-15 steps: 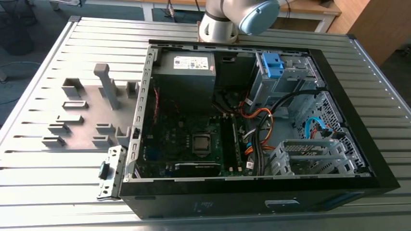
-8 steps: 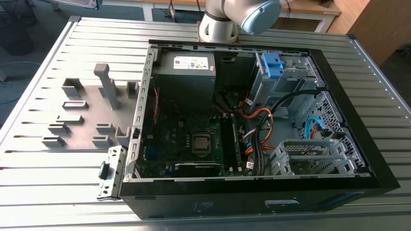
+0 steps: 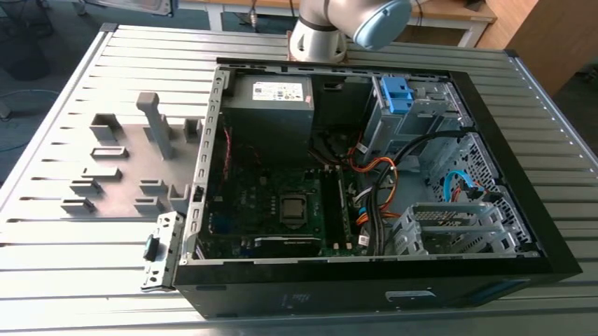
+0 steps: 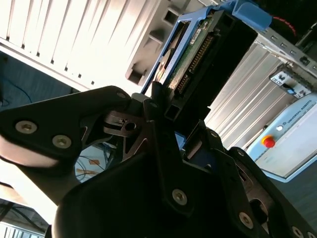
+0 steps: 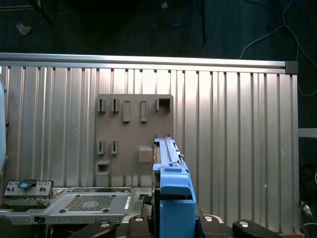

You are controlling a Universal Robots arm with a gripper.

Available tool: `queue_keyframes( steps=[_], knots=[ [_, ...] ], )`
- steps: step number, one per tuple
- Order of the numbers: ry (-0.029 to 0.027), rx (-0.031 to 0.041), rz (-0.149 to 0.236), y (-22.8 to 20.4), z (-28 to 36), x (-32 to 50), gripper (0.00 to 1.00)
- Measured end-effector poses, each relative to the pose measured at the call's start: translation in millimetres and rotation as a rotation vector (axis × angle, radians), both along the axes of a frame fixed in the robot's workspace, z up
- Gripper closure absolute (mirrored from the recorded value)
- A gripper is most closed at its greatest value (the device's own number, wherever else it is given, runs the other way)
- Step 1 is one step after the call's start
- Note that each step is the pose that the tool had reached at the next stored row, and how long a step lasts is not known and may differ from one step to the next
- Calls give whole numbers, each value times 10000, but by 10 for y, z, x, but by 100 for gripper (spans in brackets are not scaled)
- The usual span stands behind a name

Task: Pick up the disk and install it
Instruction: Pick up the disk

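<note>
The disk [image 4: 198,54] is a flat drive in a bright blue carrier, with its connector edge and circuit board showing in the second wrist view. My gripper [image 4: 174,121] is shut on it, one black finger on each flat side. In the first wrist view the disk [image 5: 172,198] stands edge-on, rising from my gripper [image 5: 173,229] high above the ribbed metal table [image 5: 237,139]. The open computer case [image 3: 523,210] lies on its side on the table in the exterior view, its silver drive cage [image 3: 439,231] near the front right corner.
A grey fixture plate [image 3: 122,161] with upright holders sits at the exterior view's left of the case. A blue latch piece [image 3: 397,94] tops a silver cage at the case's far side. Orange and black cables [image 3: 383,189] cross the interior. The arm's base [image 3: 323,31] stands behind the case.
</note>
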State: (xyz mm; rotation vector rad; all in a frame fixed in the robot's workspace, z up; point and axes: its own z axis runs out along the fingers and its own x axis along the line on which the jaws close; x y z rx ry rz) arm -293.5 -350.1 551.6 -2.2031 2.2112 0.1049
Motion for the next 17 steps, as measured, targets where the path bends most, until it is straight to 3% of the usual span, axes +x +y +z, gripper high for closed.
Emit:
queue_keyframes(
  steps=[5,17],
  knots=[
    [21,0,1,0,-6,223,64],
    [43,-1,1,0,-18,591,64]
  ],
)
